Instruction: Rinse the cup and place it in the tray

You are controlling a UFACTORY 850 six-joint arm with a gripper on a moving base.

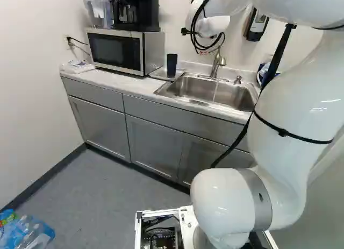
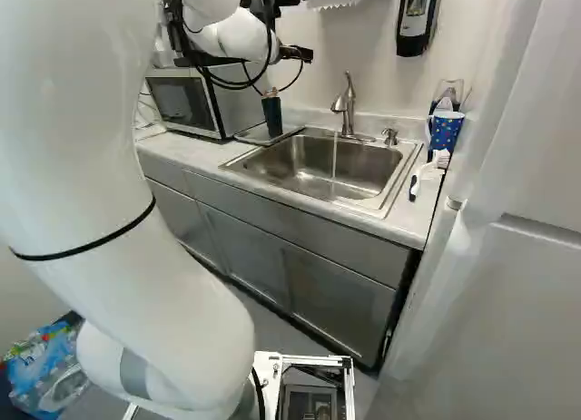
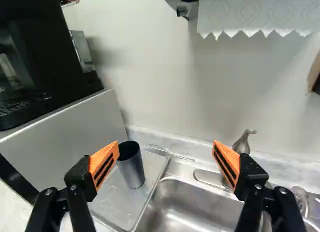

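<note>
In the right base view the gripper (image 2: 295, 53) shows in part, up near the wall, its fingertips hidden. The wrist view has the gripper (image 3: 166, 159) wide open, with nothing between its orange pads. A dark cup (image 3: 131, 166) stands upright on the tray (image 3: 117, 204), beyond the finger on the microwave side and lower than its tip, apart from it. At the left base view's middle, the same cup (image 1: 172, 65) is on the tray between microwave and sink.
Water runs from the faucet (image 2: 345, 107) into the steel sink (image 2: 309, 170). A microwave (image 1: 115, 50) carries a coffee machine (image 1: 137, 11). Paper towels (image 3: 255, 11) hang on the wall. Right of the sink are a blue patterned cup (image 2: 445, 130) and a brush (image 2: 427, 173).
</note>
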